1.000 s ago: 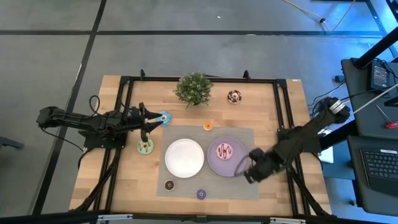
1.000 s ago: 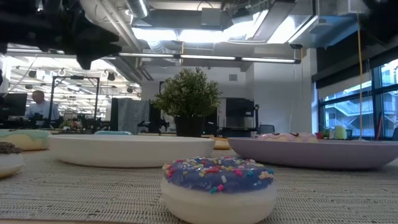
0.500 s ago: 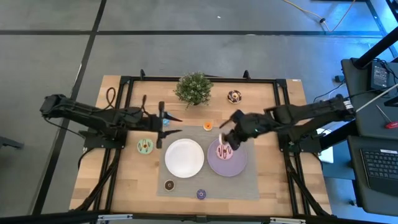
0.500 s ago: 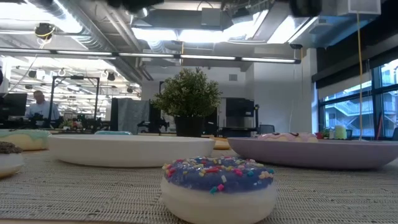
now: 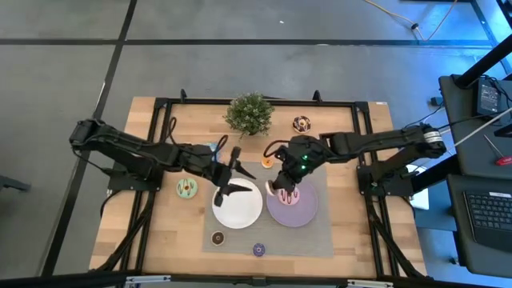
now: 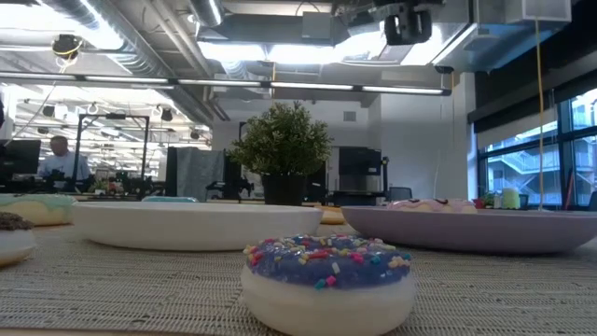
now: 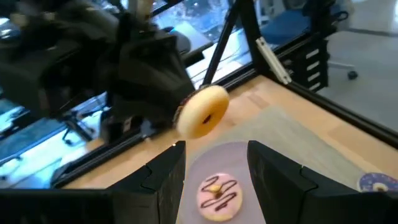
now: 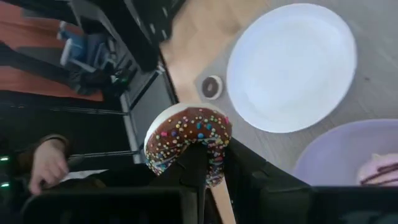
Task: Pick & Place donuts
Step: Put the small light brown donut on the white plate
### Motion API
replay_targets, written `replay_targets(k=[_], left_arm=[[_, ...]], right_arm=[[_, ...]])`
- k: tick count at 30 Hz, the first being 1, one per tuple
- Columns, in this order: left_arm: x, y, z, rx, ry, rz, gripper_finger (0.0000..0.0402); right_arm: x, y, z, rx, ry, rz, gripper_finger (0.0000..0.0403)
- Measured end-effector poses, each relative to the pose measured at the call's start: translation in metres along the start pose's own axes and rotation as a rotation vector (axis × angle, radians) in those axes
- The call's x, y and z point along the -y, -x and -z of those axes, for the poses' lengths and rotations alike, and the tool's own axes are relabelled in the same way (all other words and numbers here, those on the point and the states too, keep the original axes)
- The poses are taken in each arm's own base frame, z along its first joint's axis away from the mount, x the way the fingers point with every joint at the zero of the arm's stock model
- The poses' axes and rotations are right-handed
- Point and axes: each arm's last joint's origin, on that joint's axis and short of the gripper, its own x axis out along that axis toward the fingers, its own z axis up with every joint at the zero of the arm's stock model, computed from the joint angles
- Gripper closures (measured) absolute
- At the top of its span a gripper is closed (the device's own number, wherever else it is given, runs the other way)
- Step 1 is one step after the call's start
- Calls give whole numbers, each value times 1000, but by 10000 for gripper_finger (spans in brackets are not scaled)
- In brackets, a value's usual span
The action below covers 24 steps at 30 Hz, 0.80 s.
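I'm driving this rig in an open-plan robotics lab — the low view shows exposed ceiling ducts (image 6: 140,37) and strip lights (image 6: 308,89), rows of workstations with a seated person (image 6: 58,159) far off; from above, the wooden counter (image 5: 352,232) sits in a black frame on grey floor; a laptop desk (image 5: 480,208) stands beside it — cables trailing.

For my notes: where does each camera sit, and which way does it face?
High: above the table, facing straight down; both arms show.
Low: at table height, facing across the purple mini donut; arm part overhead.
Left wrist: past open left fingers, toward the sprinkled donut.
Right wrist: past right fingers gripping that donut, toward the white plate.
Both wrist views share the pink donut.
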Motion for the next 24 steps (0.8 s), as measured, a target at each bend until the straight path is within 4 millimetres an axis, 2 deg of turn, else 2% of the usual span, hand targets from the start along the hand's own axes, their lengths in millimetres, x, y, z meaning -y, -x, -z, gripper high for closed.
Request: replay_targets(k=[10, 15, 24], left_arm=[[-3, -7, -5, 31, -16, -1, 233], [-4, -7, -5, 9, -16, -48, 233], [-2, -13, -1, 10, 14, -20, 233]], right_arm=[[2, -10, -12, 2, 22, -88, 350], [-2, -10, -14, 14, 52, -131, 350], [-2, -9, -16, 23, 68, -134, 350]])
